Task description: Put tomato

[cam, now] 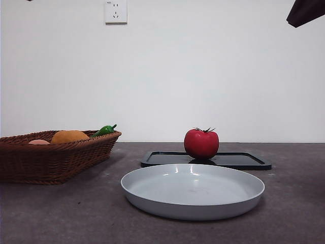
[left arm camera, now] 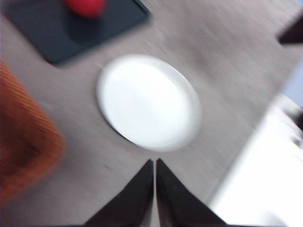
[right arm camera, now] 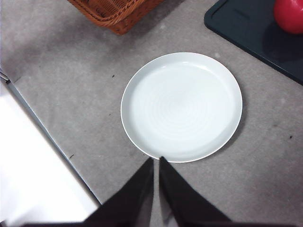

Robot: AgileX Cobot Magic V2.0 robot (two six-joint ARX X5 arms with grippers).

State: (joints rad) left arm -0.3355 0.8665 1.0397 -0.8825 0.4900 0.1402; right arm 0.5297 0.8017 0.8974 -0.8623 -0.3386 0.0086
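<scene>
The red tomato (cam: pixel 201 143) with a green calyx stands on a flat black tray (cam: pixel 244 160) behind the empty grey plate (cam: pixel 193 190). The left wrist view is blurred and shows the tomato (left arm camera: pixel 86 6) on the tray (left arm camera: pixel 57 33) and the plate (left arm camera: pixel 149 101). The right wrist view shows the tomato (right arm camera: pixel 289 15), the tray (right arm camera: pixel 246 28) and the plate (right arm camera: pixel 182 106). My left gripper (left arm camera: pixel 155 163) is shut and empty, high above the table near the plate's edge. My right gripper (right arm camera: pixel 156 161) is shut and empty, also high above the plate's near edge.
A brown wicker basket (cam: pixel 51 157) at the left holds an orange fruit (cam: pixel 70 136), a pale pink fruit (cam: pixel 39 142) and a green pepper (cam: pixel 104 130). A dark arm tip (cam: pixel 306 11) shows at the top right corner. The table's edge (right arm camera: pixel 42 127) lies near the grippers.
</scene>
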